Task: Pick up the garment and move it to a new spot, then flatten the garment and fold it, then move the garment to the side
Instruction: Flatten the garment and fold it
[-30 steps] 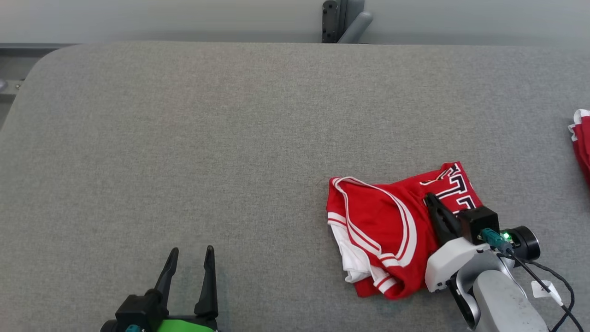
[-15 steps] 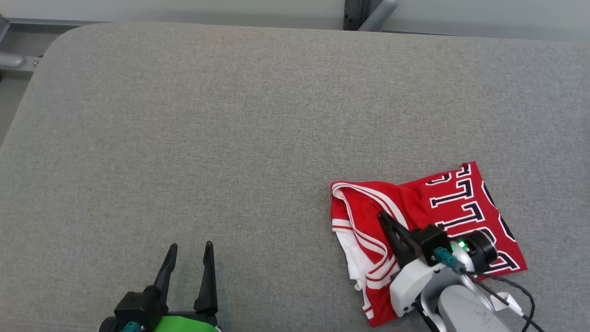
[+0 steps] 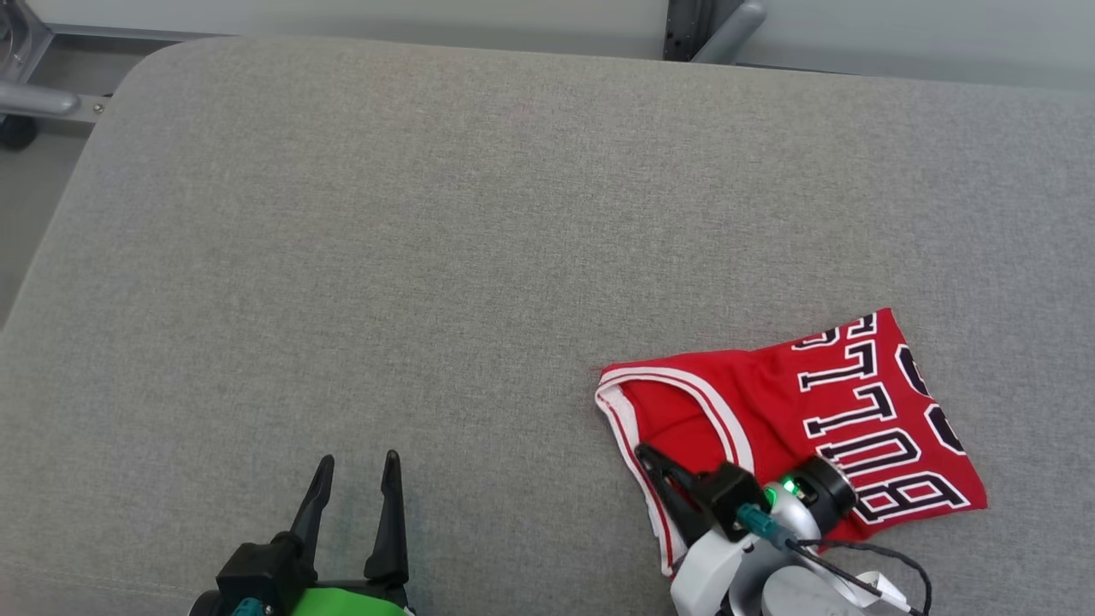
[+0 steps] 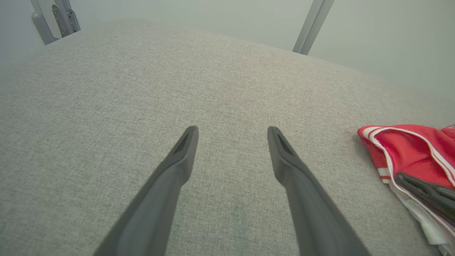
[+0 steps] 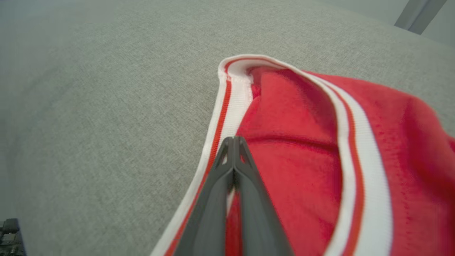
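Red garment (image 3: 770, 402) at four o'clock on grey table (image 3: 428, 257); right gripper (image 3: 643, 451) closed atop, perhaps pinching; left gripper (image 3: 358, 459) wide, empty.

Bright, even light, faint shadows; wrist views blur toward edges.

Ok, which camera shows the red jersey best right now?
Head view: nearly the whole jersey lies in frame, lettering and outline readable, with the shut right claw over its near-left trim. Left wrist view catches its trimmed corner at the right edge. Right wrist view is a close-up of the neckline trim.
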You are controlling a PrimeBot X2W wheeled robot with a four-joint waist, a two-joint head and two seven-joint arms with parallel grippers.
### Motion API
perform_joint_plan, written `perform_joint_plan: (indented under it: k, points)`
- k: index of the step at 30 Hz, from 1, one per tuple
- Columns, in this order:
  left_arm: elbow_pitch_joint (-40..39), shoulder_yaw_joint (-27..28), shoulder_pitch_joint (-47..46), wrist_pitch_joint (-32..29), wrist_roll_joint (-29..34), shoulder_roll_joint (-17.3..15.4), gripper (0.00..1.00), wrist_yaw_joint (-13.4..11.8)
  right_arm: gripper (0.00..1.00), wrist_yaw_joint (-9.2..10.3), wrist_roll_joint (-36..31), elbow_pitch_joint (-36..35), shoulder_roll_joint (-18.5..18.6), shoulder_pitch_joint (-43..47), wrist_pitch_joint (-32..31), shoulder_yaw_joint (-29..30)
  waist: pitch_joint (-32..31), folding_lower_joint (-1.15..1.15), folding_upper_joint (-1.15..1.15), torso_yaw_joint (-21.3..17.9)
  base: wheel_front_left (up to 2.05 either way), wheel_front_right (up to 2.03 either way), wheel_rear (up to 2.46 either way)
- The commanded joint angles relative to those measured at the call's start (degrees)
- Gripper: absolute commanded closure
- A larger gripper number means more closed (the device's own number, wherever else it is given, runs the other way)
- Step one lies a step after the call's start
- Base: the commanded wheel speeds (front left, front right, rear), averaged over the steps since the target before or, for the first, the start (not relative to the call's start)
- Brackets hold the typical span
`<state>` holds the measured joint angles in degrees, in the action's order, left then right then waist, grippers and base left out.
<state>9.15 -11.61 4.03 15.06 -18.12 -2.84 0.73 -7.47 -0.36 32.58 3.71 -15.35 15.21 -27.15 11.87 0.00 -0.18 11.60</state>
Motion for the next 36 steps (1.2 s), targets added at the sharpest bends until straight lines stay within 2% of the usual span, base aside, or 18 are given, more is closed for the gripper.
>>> perform_joint_plan:
  k: [1,6,10,15,20,21,23,25,26,30,36]
  points:
    - [0.1,-0.2,0.1,0.1,-0.4,-0.1,0.00,-0.3,1.00,-0.03,0.4,1.1,-0.1,0.7,-0.2,-1.5,-0.6,0.00,0.18,0.2,0.00,0.00,0.00]
    - [0.3,0.2,1.6,0.1,-0.8,-0.1,0.00,-0.4,1.00,-0.01,2.1,1.7,0.2,1.6,-0.1,-5.6,-2.7,0.00,0.18,-0.1,0.00,0.00,0.00]
    - [0.6,0.9,3.4,0.1,-0.7,-0.1,0.00,-0.1,1.00,-0.01,3.4,-2.1,1.2,3.6,-0.1,-6.1,-5.5,0.00,0.18,-1.1,0.00,0.00,0.00]
    - [0.8,2.3,5.0,0.1,-0.1,-0.1,0.00,0.4,1.00,-0.01,4.3,-9.3,2.3,7.2,0.0,-2.0,-8.1,0.00,0.18,-2.3,0.00,0.00,0.00]
    - [0.6,4.4,6.5,0.1,0.3,-0.1,0.00,0.8,0.97,-0.01,3.8,-18.0,3.6,13.5,0.0,7.7,-11.0,0.00,0.18,-4.3,0.00,0.00,0.00]
    - [0.4,5.2,7.1,0.1,0.4,-0.1,0.00,0.9,0.94,-0.01,3.2,-20.3,4.1,16.1,0.0,11.8,-11.8,0.00,0.18,-5.2,0.00,0.00,0.00]
    - [0.2,5.6,7.3,0.1,0.5,-0.1,0.00,1.1,0.85,-0.01,2.2,-21.8,4.7,17.9,0.0,15.7,-12.2,0.00,0.18,-6.1,0.00,0.00,0.00]
    - [-0.1,5.8,7.4,0.1,0.5,-0.1,0.00,1.2,0.40,-0.01,1.2,-22.8,5.0,19.6,0.0,19.9,-12.5,0.00,0.18,-6.9,0.00,0.00,0.00]
    - [-0.1,5.9,7.4,0.1,0.6,-0.1,0.00,1.3,0.02,-0.01,0.8,-23.2,4.8,20.2,0.0,22.3,-12.6,0.00,0.18,-7.2,0.00,0.00,0.00]
    - [0.1,6.1,7.4,0.1,1.2,-0.1,0.00,2.2,0.00,-0.01,0.5,-23.9,3.6,22.4,0.0,30.1,-13.4,0.00,0.18,-8.1,0.00,0.00,0.00]
    - [0.5,5.7,7.3,0.1,1.7,-0.1,0.00,3.1,0.00,-0.01,1.9,-22.7,1.9,23.6,0.0,37.9,-14.2,0.00,0.18,-8.8,0.00,0.00,0.00]
